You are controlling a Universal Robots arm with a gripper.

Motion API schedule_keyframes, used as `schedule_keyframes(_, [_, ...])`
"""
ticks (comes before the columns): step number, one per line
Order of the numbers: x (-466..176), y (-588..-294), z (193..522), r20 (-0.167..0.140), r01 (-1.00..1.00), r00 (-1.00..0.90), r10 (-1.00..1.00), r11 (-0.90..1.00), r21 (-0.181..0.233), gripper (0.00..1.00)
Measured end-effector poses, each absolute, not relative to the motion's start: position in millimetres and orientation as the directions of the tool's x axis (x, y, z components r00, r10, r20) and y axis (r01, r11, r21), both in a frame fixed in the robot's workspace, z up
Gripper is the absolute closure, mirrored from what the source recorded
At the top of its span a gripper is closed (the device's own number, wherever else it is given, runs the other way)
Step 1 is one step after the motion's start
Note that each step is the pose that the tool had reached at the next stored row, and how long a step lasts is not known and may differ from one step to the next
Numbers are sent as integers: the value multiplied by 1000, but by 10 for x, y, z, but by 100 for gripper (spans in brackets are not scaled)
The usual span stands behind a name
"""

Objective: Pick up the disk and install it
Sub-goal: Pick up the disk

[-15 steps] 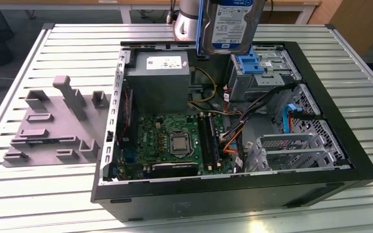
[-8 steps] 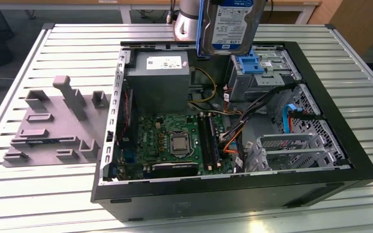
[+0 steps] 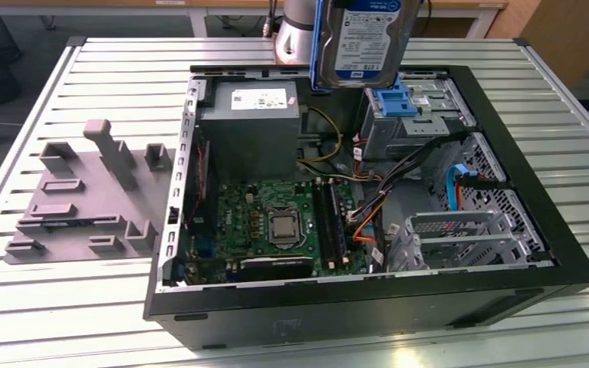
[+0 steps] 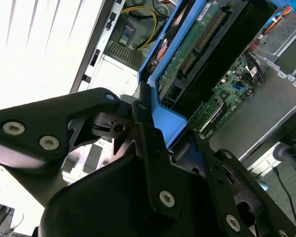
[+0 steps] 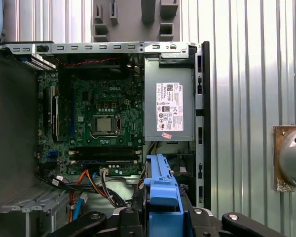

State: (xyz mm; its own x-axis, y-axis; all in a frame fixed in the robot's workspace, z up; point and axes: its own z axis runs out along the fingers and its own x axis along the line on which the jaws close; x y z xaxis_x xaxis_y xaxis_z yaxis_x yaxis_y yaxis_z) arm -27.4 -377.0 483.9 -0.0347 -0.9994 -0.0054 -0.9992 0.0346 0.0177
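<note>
Exterior view: disk (image 3: 361, 38) is picked up, gripper (image 4: 167, 123) clamped on its blue carrier (image 5: 160, 187), hanging over the open case (image 3: 376, 307), not installed yet.

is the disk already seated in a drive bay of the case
No, in the exterior view the disk hangs upright above the open computer case, with the gripper clamped on its blue carrier.

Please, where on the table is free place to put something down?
Bare table slats lie in front of the grey fixture plate and at the exterior view's right of the computer case. Crowded: cables inside the case; the tool holds the disk above it.
</note>
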Motion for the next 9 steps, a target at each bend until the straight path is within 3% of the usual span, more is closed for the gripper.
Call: schedule_keyframes(9, [-274,-3771,4839,-5,-999,-35,-999,35,18,64])
